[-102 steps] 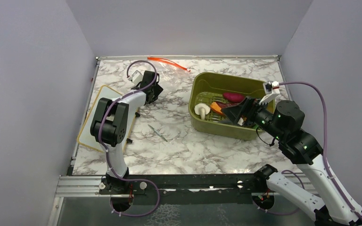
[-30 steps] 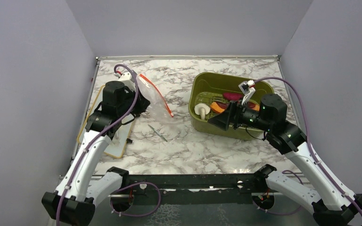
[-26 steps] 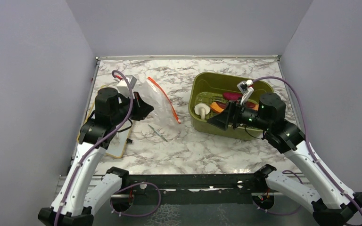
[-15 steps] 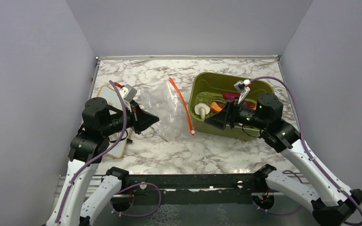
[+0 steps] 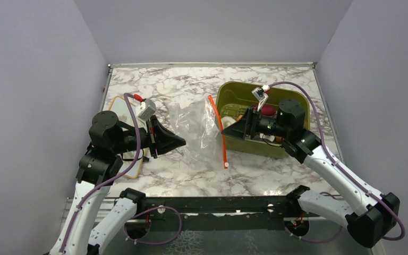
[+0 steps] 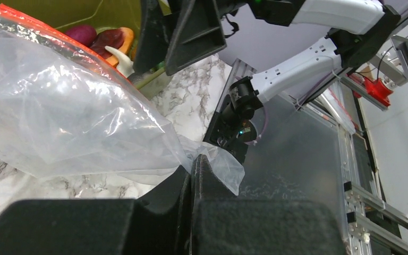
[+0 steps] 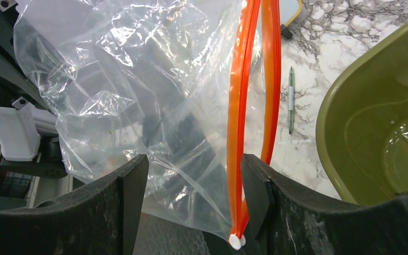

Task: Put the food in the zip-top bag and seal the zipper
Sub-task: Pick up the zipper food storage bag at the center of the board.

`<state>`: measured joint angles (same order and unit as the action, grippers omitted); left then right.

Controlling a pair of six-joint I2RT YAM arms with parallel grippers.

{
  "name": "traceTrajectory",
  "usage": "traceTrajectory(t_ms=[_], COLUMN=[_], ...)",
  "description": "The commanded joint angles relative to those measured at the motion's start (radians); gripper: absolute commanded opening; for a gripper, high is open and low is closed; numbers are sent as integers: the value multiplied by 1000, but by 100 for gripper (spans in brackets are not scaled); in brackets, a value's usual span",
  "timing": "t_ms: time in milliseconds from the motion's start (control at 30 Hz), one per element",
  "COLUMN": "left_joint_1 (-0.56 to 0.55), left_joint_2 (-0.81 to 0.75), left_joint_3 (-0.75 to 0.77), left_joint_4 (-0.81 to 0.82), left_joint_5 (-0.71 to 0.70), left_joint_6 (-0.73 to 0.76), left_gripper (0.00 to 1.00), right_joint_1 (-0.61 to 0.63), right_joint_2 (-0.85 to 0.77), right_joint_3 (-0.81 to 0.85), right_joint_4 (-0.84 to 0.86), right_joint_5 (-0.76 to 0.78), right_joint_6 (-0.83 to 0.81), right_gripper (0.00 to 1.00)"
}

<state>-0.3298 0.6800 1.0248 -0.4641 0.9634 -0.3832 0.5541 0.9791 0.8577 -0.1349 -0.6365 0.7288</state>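
The clear zip-top bag point(image 5: 195, 129) hangs between my two arms, above the marble table. My left gripper point(image 5: 183, 141) is shut on its bottom corner point(image 6: 212, 162). The red-orange zipper point(image 5: 220, 135) faces my right gripper point(image 5: 232, 129), which is open. In the right wrist view the zipper point(image 7: 239, 122) runs between the fingers point(image 7: 255, 188), close to the right one, its two strands slightly parted higher up. The food lies in the olive tub point(image 5: 289, 95): a dark red-purple piece point(image 6: 82, 34), an orange crescent slice point(image 6: 125, 38) and a white mushroom point(image 6: 121, 54).
A tan-rimmed white board point(image 5: 118, 103) lies at the left, partly under my left arm. A thin green pen point(image 7: 290, 101) lies on the marble under the bag. Grey walls close in the table on three sides.
My left arm has swung the bag rightward toward the tub, so the zipper now faces right. My right gripper has moved left from above the tub up to the bag's mouth.
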Motion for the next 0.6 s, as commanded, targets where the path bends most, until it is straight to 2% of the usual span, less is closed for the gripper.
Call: traceTrajectory(t_ms=[0, 267, 567], left_joint_1=[-8, -13, -15], left_joint_2=[-6, -5, -6], left_joint_3=[23, 11, 10], left_joint_4=[54, 61, 64], left_joint_5=[80, 84, 90], left_joint_6=[-14, -15, -17], left_gripper=[0, 0, 0], right_joint_1=[-5, -5, -6], right_joint_2=[43, 73, 108], right_joint_3=[-14, -19, -38], right_joint_4=[134, 151, 216], right_joint_5=[-79, -53, -94], right_joint_6=[43, 34, 70], right_gripper=[64, 65, 65])
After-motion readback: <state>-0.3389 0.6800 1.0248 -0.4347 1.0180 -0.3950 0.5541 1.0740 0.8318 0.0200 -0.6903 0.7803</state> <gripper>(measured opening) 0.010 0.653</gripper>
